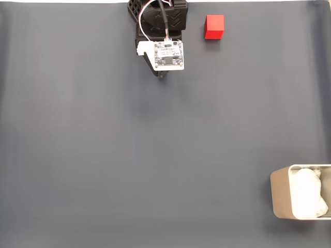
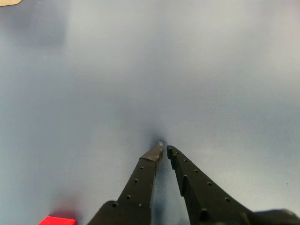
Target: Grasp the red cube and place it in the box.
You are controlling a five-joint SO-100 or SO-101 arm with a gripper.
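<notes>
The red cube (image 1: pixel 214 27) sits on the dark mat near the top edge of the fixed view, to the right of the arm. A corner of the red cube (image 2: pixel 57 220) also shows at the bottom left of the wrist view. The box (image 1: pixel 282 199), tan-brown with a white crumpled thing inside, stands at the bottom right, cut off by the frame. My gripper (image 1: pixel 163 76) hangs below the arm's white board, well left of the cube. In the wrist view the gripper (image 2: pixel 165 148) points at bare mat, its black fingers nearly touching with nothing between them.
The arm's black base (image 1: pixel 158 15) stands at the top centre. A dark blue-grey mat (image 1: pixel 129 155) covers the whole table. A pale corner of something (image 2: pixel 9 2) shows at the top left of the wrist view.
</notes>
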